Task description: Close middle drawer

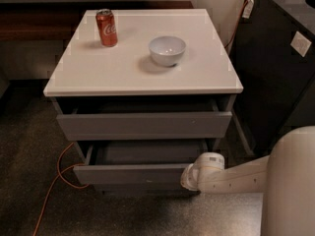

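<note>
Drawer: the middle drawer (129, 173) stands pulled out from the cabinet (123, 70), with its grey tray open to view. It is the second front down, below the upper drawer (142, 126), which sits only a little way out.
Gripper: the gripper (193, 175) is low, at the right end of the middle drawer's front panel. It is touching the panel or just beside it; I cannot tell which.
Gripper state: cannot tell from this view whether it is wide, narrow or holding anything.
Key relation: the panel's long axis runs left to right, and nearly all of it lies left of the gripper. The cabinet is behind the panel, away from the camera.
Next move, as judged: a straight push back toward the cabinet. Contact this far off-centre could skew the drawer.
Tabletop: a red can (106, 27) and a white bowl (167, 49) stand apart on top.
</note>
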You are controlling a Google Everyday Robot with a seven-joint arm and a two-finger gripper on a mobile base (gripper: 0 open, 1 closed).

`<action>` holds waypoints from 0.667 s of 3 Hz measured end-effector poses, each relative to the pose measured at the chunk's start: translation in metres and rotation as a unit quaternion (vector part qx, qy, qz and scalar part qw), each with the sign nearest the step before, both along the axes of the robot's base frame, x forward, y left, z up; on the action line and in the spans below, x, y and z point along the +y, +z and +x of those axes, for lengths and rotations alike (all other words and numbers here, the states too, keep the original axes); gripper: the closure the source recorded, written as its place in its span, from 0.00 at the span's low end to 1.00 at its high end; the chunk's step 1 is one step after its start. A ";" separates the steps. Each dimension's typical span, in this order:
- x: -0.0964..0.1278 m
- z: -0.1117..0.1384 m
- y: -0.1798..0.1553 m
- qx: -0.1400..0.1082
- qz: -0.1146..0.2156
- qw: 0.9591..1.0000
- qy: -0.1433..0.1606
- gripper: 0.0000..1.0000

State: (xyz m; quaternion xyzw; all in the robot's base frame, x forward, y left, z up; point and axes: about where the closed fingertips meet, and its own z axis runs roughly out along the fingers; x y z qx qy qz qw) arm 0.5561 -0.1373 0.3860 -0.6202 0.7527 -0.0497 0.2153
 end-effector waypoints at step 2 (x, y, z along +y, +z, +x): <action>-0.006 0.015 -0.002 -0.007 -0.005 1.000 -0.006 1.00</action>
